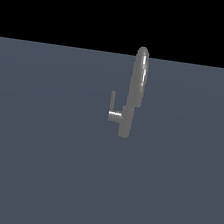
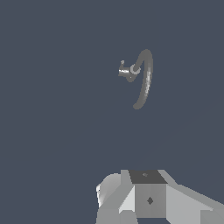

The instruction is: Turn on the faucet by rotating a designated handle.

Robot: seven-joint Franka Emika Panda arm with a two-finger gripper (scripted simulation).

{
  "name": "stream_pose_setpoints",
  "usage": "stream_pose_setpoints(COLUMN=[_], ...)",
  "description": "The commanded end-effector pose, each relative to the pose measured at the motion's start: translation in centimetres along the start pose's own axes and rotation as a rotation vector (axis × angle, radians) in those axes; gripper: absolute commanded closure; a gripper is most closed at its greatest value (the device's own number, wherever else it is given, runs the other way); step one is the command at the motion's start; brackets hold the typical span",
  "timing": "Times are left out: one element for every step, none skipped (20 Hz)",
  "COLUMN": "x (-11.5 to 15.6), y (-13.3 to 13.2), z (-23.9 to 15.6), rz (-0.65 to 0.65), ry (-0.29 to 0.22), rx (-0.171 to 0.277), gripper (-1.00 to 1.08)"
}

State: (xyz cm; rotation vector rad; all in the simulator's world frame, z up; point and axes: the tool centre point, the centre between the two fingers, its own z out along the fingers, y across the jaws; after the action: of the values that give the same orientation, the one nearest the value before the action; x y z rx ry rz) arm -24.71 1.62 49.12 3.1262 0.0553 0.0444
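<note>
The jaws are not shown in either picture, so I cannot tell if they are open or closed. In the wrist view only a grey blocky part of the arm's end point(image 2: 148, 199) appears at the lower edge of the frame. It is well apart from the faucet point(image 2: 142, 78), which is in the upper middle of that frame. In the exterior view no arm is visible at all. There the faucet point(image 1: 129, 111) stands a little right of the centre of the frame, and the handle point(image 1: 112, 109) points up at the faucet's left side. I judge the task is hardly started: the handle is untouched, so approach, contact and rotation are all left.
</note>
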Motion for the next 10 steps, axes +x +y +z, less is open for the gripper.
stream_pose_setpoints(x=[0.0, 0.0, 0.0, 0.1, 0.1, 0.1, 0.2, 0.2, 0.2, 0.3], y=[0.0, 0.0, 0.1, 0.2, 0.4, 0.6, 0.9, 1.1, 1.2, 1.4], z=[0.0, 0.0, 0.0, -0.1, -0.1, -0.2, -0.2, -0.3, -0.3, -0.3], rz=[0.0, 0.001, 0.006, 0.013, 0.022, 0.033, 0.045, 0.055, 0.062, 0.066], ry=[0.0, 0.0, 0.001, 0.003, 0.005, 0.008, 0.011, 0.013, 0.014, 0.014], rx=[0.0, 0.001, 0.003, 0.006, 0.011, 0.017, 0.024, 0.03, 0.035, 0.038], gripper=[1.08, 1.08, 1.08, 1.08, 1.08, 1.08, 1.08, 1.08, 1.08, 1.08])
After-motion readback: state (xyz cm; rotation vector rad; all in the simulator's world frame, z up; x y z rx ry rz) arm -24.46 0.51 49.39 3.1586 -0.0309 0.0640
